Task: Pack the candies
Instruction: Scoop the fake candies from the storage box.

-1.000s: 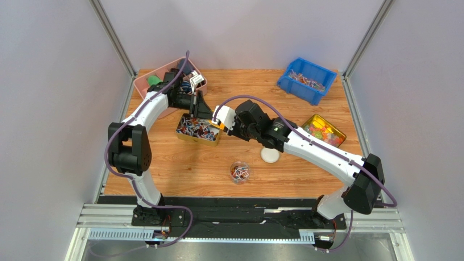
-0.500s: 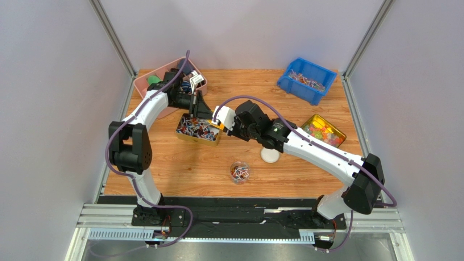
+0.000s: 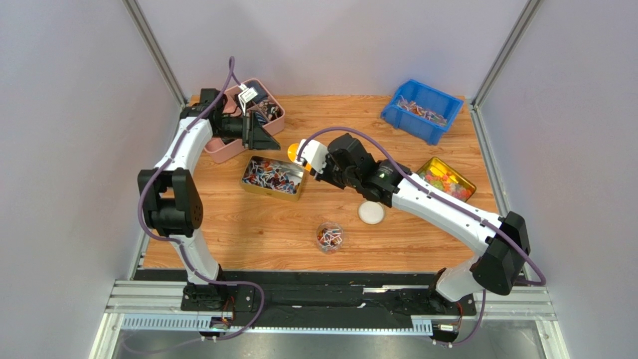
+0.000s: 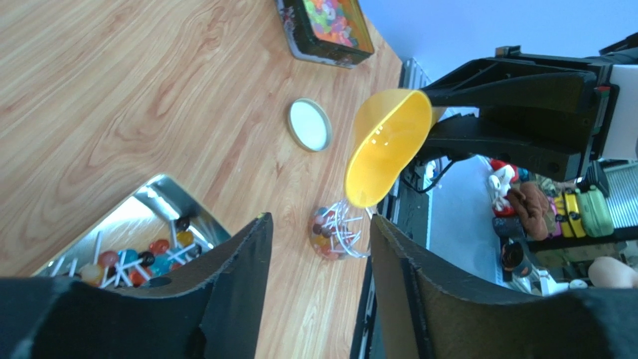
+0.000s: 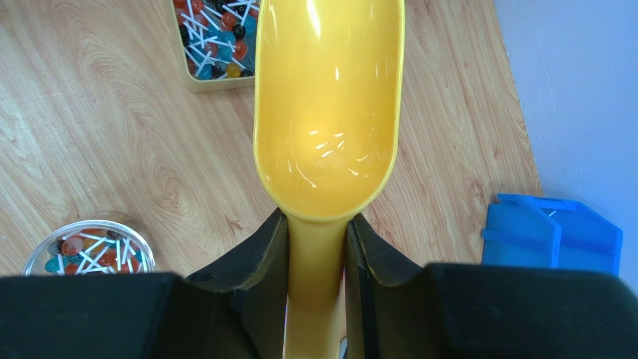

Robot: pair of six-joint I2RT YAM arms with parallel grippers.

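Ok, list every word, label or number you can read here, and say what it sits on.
No text is readable in any view.
Yellow scoop: plain, no marking.
White lid: blank.
Gummy tin: dark printed side, any lettering too blurred to read.

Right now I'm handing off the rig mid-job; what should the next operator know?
Left claw: open, empty, over the pink bin edge.
Right claw: shut on the yellow scoop by its handle; scoop empty, near the gold tin.
Many lollipops lie in the tin; the clear jar holds some, its white lid off beside it.
Left: scoop more into the jar, probably lid it.
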